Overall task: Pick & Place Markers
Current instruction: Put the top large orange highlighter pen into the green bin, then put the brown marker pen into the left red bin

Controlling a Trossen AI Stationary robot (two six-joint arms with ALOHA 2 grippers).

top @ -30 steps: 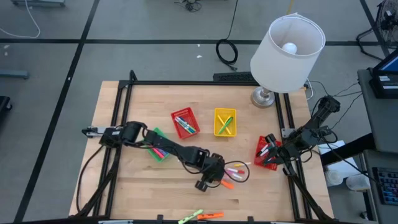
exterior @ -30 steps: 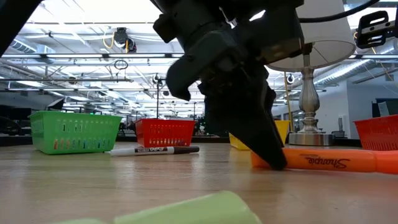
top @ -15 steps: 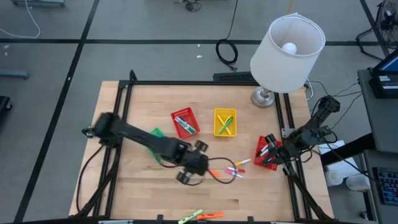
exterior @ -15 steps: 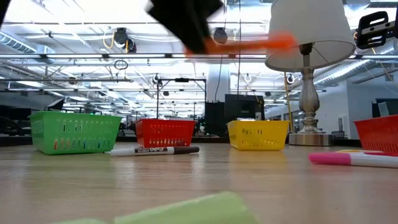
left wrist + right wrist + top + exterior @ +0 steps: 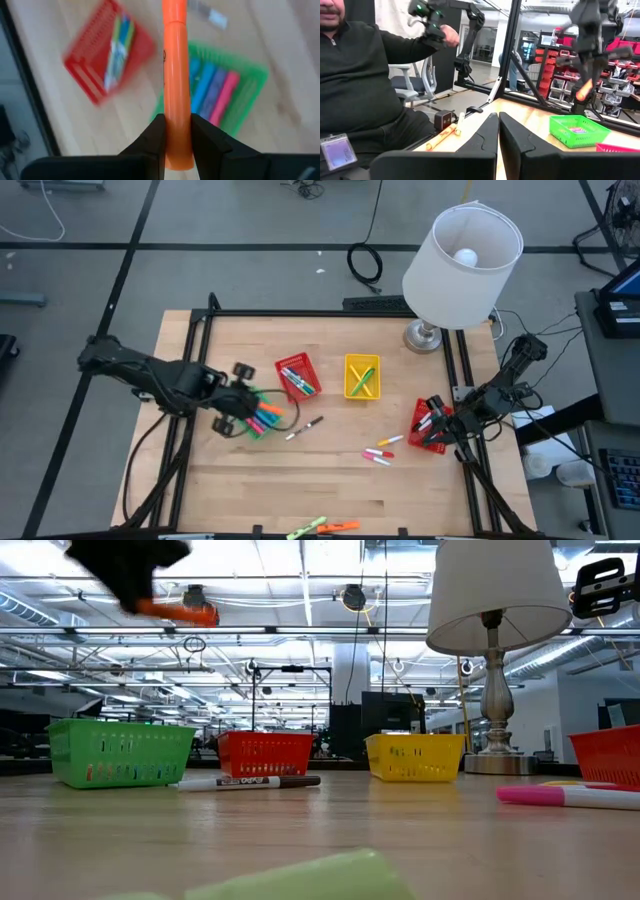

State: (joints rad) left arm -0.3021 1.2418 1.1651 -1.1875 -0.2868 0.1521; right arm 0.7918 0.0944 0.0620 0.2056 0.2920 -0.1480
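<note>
Left gripper (image 5: pixel 177 131) clamps orange marker (image 5: pixel 176 75) above wooden table (image 5: pixel 250 480)

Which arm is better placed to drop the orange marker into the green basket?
The left. Its gripper already clamps the orange marker above the green basket. The right gripper sits shut by the far red basket.
</note>
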